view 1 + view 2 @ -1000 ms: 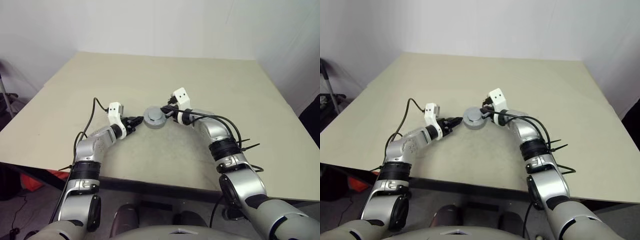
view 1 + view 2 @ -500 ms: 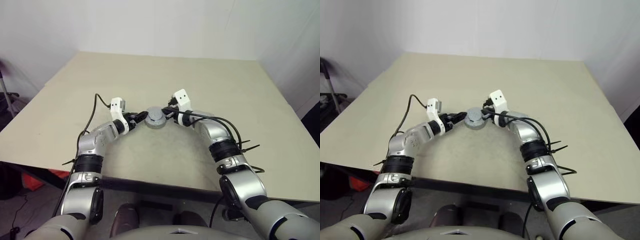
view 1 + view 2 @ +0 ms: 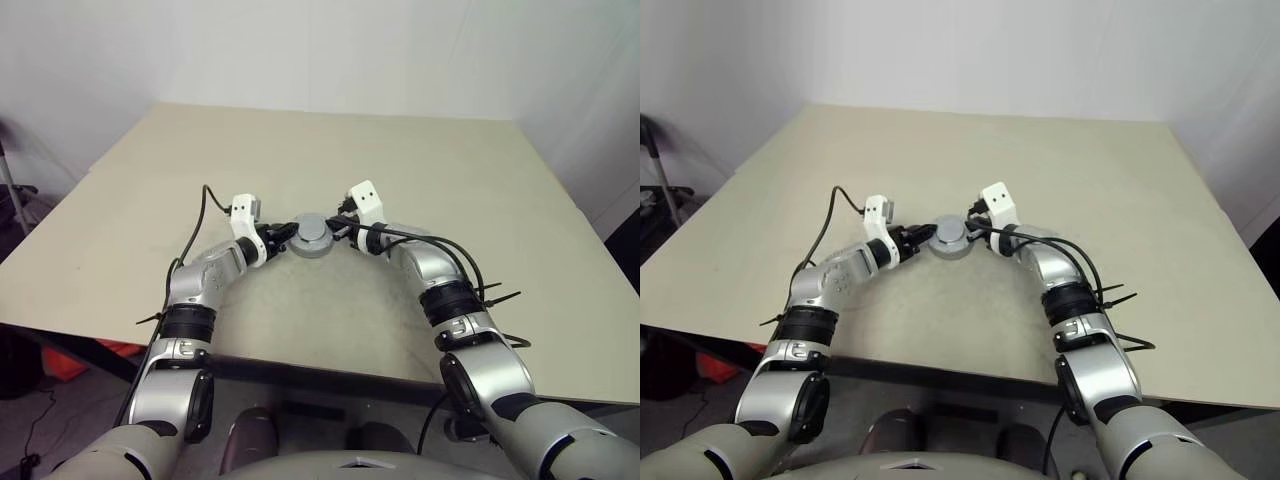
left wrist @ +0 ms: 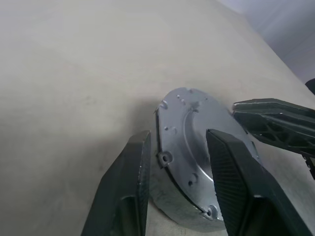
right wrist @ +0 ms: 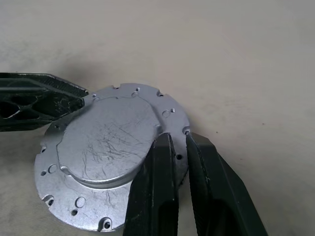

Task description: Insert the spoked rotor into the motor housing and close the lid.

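Housing (image 3: 311,238) sits near the middle of the desk (image 3: 330,160), a round silver piece with a flat raised face and screw holes round its flange; no windings show, so I judge it is either already capped by the lid or lying face down, and I cannot tell which. The two hands meet at it from opposite sides, which reads as bracing: one steadies while the other seats or adjusts.

The right hand (image 5: 172,162) has its fingers pinched nearly together on the flange edge, gripping the rim. The left hand (image 4: 179,162) is partly open, its fingers (image 4: 130,187) straddling the near edge of the disc, one over the top face and one outside the rim; whether they actually press it I cannot tell.

Head views give the layout, both arms curving inward to the part. Wrist views add the scratched top, the stepped rim, and each opposite hand's finger at the far edge. No rotor is in sight.
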Tool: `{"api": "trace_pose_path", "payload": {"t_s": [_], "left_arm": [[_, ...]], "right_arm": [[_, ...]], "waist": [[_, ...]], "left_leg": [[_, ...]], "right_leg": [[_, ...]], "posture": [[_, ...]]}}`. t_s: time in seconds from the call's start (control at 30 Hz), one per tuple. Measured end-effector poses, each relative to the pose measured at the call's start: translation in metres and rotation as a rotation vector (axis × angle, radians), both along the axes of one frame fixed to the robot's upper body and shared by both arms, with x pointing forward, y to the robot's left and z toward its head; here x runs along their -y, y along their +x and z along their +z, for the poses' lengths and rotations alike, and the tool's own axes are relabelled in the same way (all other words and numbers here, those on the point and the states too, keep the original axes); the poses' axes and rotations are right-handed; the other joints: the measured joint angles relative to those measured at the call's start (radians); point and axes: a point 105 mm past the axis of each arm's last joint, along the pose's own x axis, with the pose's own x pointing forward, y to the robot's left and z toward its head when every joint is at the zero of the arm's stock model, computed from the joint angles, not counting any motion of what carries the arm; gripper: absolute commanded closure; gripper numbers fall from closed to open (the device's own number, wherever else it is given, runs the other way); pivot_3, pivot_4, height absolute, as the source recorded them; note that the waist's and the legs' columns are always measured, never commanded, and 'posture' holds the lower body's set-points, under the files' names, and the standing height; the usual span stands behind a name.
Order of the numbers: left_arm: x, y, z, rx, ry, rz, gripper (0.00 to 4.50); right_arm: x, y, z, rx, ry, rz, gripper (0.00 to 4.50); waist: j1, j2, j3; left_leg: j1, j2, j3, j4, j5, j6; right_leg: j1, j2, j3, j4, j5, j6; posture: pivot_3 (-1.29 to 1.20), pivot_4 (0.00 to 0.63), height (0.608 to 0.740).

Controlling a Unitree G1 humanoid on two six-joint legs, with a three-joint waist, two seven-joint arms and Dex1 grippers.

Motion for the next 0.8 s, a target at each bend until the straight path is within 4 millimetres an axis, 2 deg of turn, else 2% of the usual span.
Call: {"api": "trace_pose_path", "payload": {"t_s": [0.17, 0.33, 0.67, 0.8], "left_arm": [[0.001, 0.0, -0.001, -0.002, -0.003, -0.001, 2.68], [0.002, 0.005, -0.005, -0.034, 0.015, 0.025, 4.17], [0.004, 0.005, -0.005, -0.071, 0.014, 0.002, 4.17], [0.007, -0.002, -0.005, -0.095, -0.02, -0.032, 4.17]], "right_arm": [[0.0, 0.0, 0.0, 0.0, -0.002, -0.002, 4.08], [0.0, 0.0, 0.0, 0.0, -0.003, -0.004, 4.08], [0.008, 0.0, 0.002, -0.004, 0.002, -0.031, 4.08], [0.023, -0.002, -0.002, -0.103, 0.097, -0.109, 4.08]], "waist": [[0.0, 0.0, 0.0], [0.002, 0.0, 0.0], [0.003, 0.0, 0.0], [0.01, 0.0, 0.0]], "left_leg": [[0.0, 0.0, 0.0, 0.0, 0.0, 0.0], [0.0, 0.0, 0.0, 0.0, 0.0, 0.0], [0.003, -0.001, 0.0, 0.0, 0.0, 0.0], [0.002, -0.001, 0.0, 0.0, -0.001, 0.002]], "right_leg": [[0.0, 0.0, 0.0, 0.0, 0.0, 0.0], [0.0, 0.0, 0.0, 0.0, 0.001, 0.001], [0.003, -0.001, 0.0, 0.0, -0.001, -0.002], [0.003, -0.001, 0.0, -0.001, -0.001, -0.001]], "posture": [[0.0, 0.0, 0.74], [0.0, 0.0, 0.74], [0.0, 0.0, 0.74], [0.0, 0.0, 0.74]]}}
